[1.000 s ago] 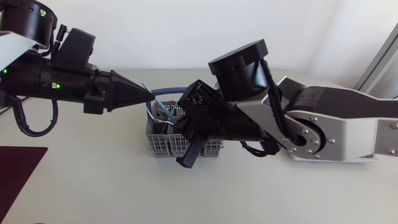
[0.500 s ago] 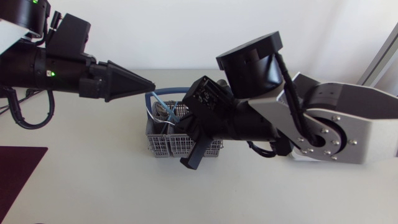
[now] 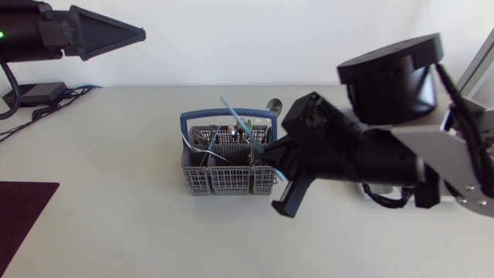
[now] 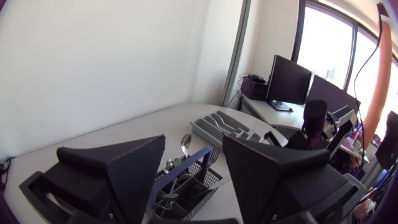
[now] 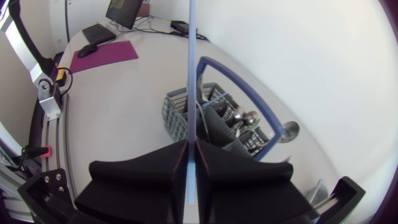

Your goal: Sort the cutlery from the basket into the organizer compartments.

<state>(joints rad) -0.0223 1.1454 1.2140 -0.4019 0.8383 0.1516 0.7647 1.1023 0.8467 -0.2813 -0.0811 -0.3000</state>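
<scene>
A grey mesh basket (image 3: 224, 166) with a blue hoop handle (image 3: 228, 114) stands mid-table and holds several metal pieces; a spoon (image 3: 272, 104) pokes out at its back. My right gripper (image 3: 266, 157) sits at the basket's right end, shut on a thin blue utensil (image 3: 235, 116) that slants up over the basket. The right wrist view shows the blue utensil (image 5: 191, 87) clamped between the fingers of my right gripper (image 5: 191, 143), its lower end hidden. My left gripper (image 3: 139, 32) is far back on the left, away from the basket. In its own view, my left gripper (image 4: 194, 140) is open and empty, with the basket (image 4: 186, 183) below it and the grey organizer (image 4: 227, 127) beyond.
A dark maroon mat (image 3: 23, 216) lies at the table's front left. A black box with cables (image 3: 31, 94) sits at the back left. My right arm's bulk (image 3: 386, 154) covers the table right of the basket in the head view.
My left gripper let go of the blue utensil's upper end, opened and drew back up and to the left. My right arm shifted right, keeping the blue utensil in its grip.
</scene>
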